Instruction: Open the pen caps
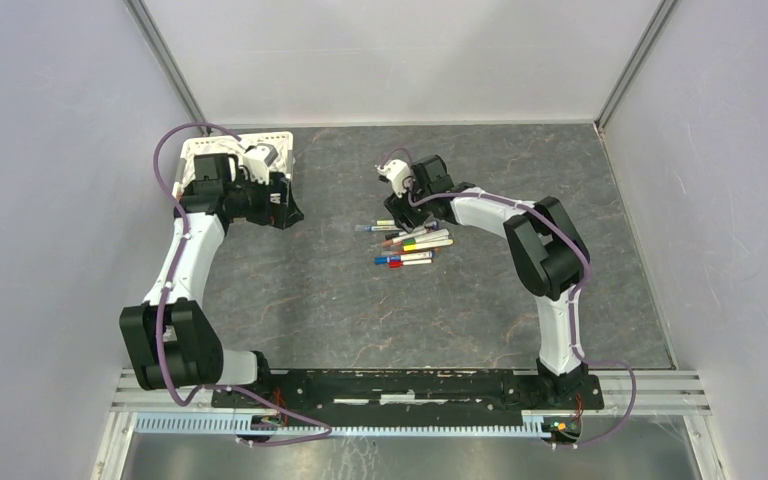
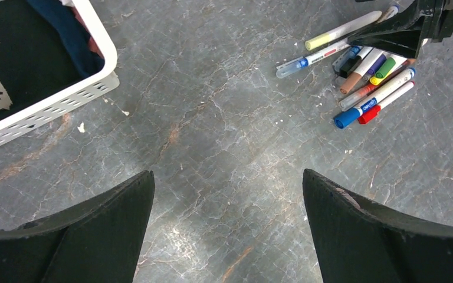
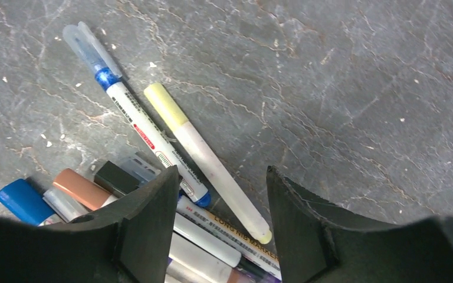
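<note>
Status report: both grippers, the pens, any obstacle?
Left gripper open, empty, near the basket. Right gripper open, low over the pens, yellow pen between its fingers, not gripped. Caps in view all on. No obstacle seen.

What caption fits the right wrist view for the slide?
Open right gripper above the capped pens, a yellow pen framed between its fingers.

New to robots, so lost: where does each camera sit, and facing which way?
Top external: fixed above and behind, looking down on the grey stone-patterned table; left arm and right arm show.
Left wrist: on the left arm, looking down over the table and white plastic basket; open left claw shows.
Right wrist: on the right arm, close above the white-barrelled marker pens; open right claw shows.
Shared: both wrist views show the yellow-capped pen.
</note>
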`<state>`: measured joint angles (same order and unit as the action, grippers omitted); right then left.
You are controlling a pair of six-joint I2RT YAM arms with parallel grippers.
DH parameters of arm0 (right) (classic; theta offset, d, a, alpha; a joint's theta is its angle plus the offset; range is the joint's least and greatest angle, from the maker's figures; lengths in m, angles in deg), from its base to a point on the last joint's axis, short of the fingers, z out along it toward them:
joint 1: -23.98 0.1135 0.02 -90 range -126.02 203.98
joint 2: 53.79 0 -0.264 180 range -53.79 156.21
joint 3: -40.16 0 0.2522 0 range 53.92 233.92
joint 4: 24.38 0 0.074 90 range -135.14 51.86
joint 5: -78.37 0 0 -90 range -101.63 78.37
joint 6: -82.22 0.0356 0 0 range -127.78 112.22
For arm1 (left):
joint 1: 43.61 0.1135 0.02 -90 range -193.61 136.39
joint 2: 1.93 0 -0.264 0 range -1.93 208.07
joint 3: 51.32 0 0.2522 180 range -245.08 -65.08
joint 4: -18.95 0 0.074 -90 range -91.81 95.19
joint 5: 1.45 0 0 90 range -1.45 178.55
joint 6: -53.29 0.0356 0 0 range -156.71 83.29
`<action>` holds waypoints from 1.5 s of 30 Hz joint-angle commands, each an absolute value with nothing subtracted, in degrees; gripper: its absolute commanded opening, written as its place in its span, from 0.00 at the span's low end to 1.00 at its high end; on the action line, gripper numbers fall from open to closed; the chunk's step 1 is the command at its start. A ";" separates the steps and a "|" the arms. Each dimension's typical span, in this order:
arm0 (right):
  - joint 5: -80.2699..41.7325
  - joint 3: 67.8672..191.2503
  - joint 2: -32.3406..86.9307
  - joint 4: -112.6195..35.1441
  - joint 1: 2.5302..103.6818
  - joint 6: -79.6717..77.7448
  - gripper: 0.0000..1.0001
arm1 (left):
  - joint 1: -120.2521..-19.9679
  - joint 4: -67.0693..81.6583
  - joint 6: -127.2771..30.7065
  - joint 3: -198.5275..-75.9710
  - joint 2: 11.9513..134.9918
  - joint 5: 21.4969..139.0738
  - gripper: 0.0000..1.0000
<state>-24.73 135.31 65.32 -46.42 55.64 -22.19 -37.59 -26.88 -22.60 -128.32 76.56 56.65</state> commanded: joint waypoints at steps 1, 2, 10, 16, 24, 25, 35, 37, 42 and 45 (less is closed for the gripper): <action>-25.74 135.51 66.38 -44.79 56.13 -22.82 0.60 | -37.66 -27.87 -19.67 -130.79 75.71 54.12 1.00; -25.55 135.41 66.44 -44.31 56.16 -22.65 0.57 | -37.69 -27.86 -19.66 -130.74 75.53 53.92 1.00; -22.41 136.45 67.93 -43.46 56.19 -22.89 0.47 | -37.73 -28.64 -18.86 -130.25 73.70 52.28 1.00; -18.86 136.21 68.67 -43.92 56.23 -24.29 0.41 | -37.84 -30.04 -18.10 -131.04 73.29 51.86 1.00; -17.37 132.16 66.83 -40.11 56.21 -23.53 0.24 | -37.98 -30.32 -17.68 -130.73 72.47 50.40 1.00; -17.42 132.59 67.01 -40.08 56.17 -23.38 0.20 | -38.00 -30.63 -17.38 -130.66 72.44 50.03 1.00; -15.90 134.87 61.96 -39.28 56.20 -23.51 0.00 | -39.40 -34.56 -7.95 -126.13 72.39 44.64 1.00; -17.13 134.81 59.46 -39.61 56.22 -23.38 0.00 | -39.94 -37.09 -4.66 -126.26 72.78 43.04 1.00; -25.72 130.96 50.98 -39.03 56.24 -19.75 0.00 | -41.67 -45.63 8.23 -128.11 72.92 39.10 1.00; -34.58 127.51 45.59 -38.54 56.17 -16.22 0.00 | -42.89 -50.13 14.66 -129.38 72.03 37.83 1.00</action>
<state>-23.40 130.43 53.65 -41.04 56.16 -20.66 -41.59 -42.29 1.27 -126.51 73.68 42.79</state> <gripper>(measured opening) 0.030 0.997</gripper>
